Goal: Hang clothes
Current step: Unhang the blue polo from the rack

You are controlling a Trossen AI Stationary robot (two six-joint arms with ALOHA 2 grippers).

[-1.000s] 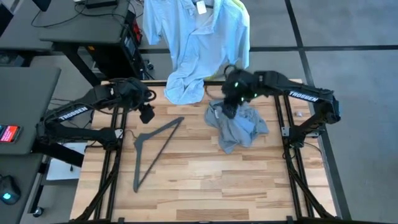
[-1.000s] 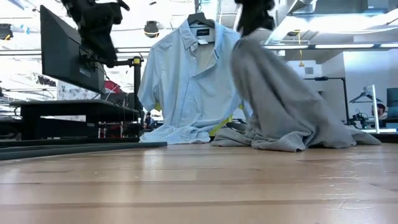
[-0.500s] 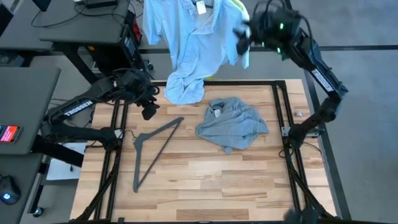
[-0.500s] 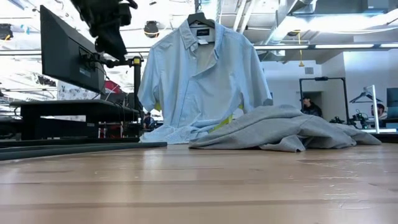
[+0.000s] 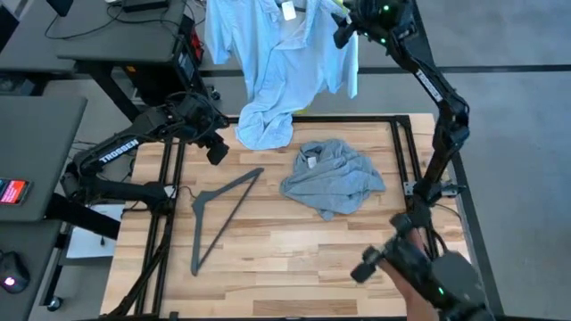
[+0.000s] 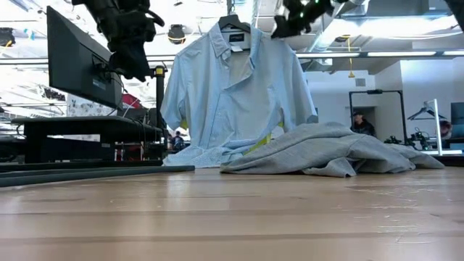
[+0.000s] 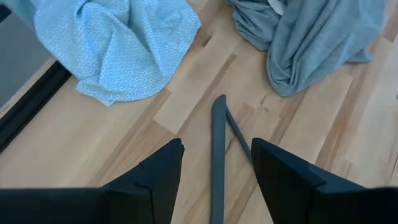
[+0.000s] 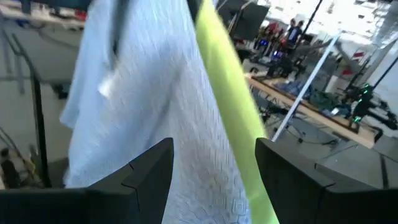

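The grey T-shirt (image 5: 332, 176) lay crumpled mid-worktop, limp and light, so I'd have pinched it at the collar. My right end effector (image 5: 343, 34) was spread open, empty, up by the hung pale blue shirt (image 5: 272, 53); my left end effector (image 7: 214, 163), also open, hovered over the hanger (image 5: 221, 217).

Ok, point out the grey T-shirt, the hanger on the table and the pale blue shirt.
grey T-shirt (image 5: 335, 178): high view, middle of the crumpled heap.
hanger (image 5: 214, 223): high view, its long bar.
pale blue shirt (image 6: 232, 101): low view, chest.

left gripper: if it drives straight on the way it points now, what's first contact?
Probably the dark hanger lying on the table. The open left gripper frames the hanger's arm between its fingers, with bare wood around it. The pale blue shirt and grey T-shirt lie farther off; depth is unclear.
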